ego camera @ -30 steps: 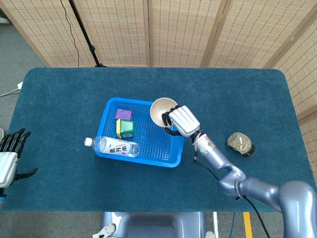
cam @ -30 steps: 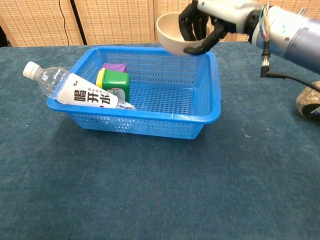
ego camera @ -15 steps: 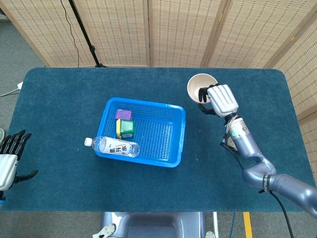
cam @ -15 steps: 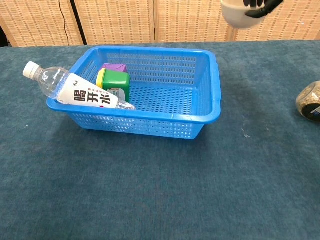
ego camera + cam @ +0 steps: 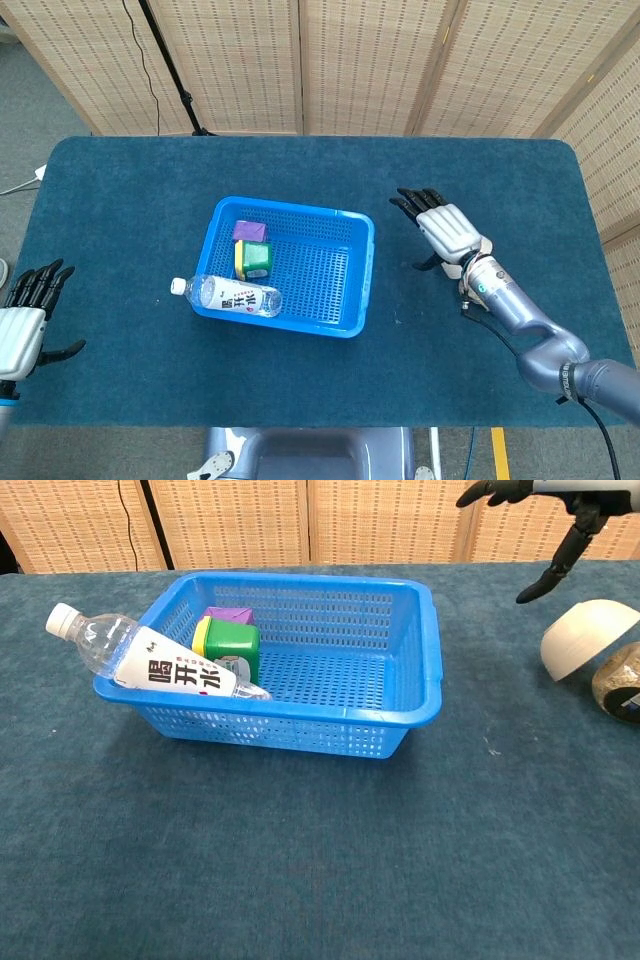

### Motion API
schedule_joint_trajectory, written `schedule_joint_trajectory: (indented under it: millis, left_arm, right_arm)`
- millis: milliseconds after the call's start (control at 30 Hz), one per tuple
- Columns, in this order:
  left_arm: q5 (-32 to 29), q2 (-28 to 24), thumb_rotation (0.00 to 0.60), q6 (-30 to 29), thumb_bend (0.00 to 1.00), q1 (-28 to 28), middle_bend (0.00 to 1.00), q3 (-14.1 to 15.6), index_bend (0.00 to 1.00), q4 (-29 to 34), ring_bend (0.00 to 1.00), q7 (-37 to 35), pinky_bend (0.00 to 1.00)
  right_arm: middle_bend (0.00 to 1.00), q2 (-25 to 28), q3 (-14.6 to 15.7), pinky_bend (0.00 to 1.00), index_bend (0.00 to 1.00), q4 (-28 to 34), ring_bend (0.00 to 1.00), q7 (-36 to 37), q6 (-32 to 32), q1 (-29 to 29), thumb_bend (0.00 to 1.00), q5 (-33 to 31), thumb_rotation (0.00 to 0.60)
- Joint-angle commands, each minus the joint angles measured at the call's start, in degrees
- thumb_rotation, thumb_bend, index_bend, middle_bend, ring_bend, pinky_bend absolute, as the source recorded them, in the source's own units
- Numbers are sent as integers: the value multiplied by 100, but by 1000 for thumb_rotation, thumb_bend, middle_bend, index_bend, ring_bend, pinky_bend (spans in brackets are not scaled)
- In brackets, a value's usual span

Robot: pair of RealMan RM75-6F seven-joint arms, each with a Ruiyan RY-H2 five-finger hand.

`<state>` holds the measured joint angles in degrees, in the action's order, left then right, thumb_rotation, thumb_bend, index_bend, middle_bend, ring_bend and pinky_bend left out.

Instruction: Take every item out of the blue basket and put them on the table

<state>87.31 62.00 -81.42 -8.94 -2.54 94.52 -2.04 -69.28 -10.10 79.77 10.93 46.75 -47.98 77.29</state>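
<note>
The blue basket (image 5: 366,262) (image 5: 431,670) stands mid-table. A clear water bottle (image 5: 235,296) (image 5: 160,665) lies across its left rim, cap sticking outside. A green and yellow box (image 5: 254,259) (image 5: 228,645) and a purple box (image 5: 249,231) (image 5: 230,615) sit at the basket's left end. A cream bowl (image 5: 585,645) rests tilted on the table to the right of the basket; the head view hides it under my right arm. Above it my right hand (image 5: 440,225) (image 5: 565,550) hovers with fingers spread and holds nothing. My left hand (image 5: 25,320) is open at the table's left edge.
A brownish, stone-like object (image 5: 620,685) lies at the right edge of the chest view, touching the bowl. The table is covered in dark blue cloth. Wicker screens stand behind the table.
My right hand carried the bowl from above the basket's right end over to the right, let it go well above the table beside the brownish object, and opened. The left hand barely moved.
</note>
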Motion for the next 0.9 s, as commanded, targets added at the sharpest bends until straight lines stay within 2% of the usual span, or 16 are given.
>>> schedule_joint_trajectory:
  millis: [33,133,200,467,700,900]
  left_arm:
    - [347,-87,600,29,36,-260,0,-125,0,32,0,-273,0]
    - [547,-150,600,225,35,-549,0,-226,0,38,0,-400,0]
    - [566,-228,600,623,36,-826,0,-267,0,100,0,-372,0]
    - [528,-215,600,1974,36,-1737,0,-355,0,404,0,-64,0]
    - [162,-132,600,2616,37,-2154,0,-461,0,652,0,185,0]
    - [-375,45,600,3080,37,-2512,0,-634,0,877,0,606,17]
  right_arm:
    - [0,563,138,0,0,732,0,146,653,446,0,405,600]
    - [0,944,436,0,0,1158,0,200,1217,907,0,820,600]
    - [0,1150,694,0,0,1320,0,280,1591,1244,0,1123,600]
    - [0,1309,1434,19,0,957,0,447,2660,2278,0,1770,600]
    - [0,1307,1729,32,0,620,0,744,3237,2870,0,1907,600]
    - [0,1240,1799,27,0,493,0,614,3929,3415,0,1951,600]
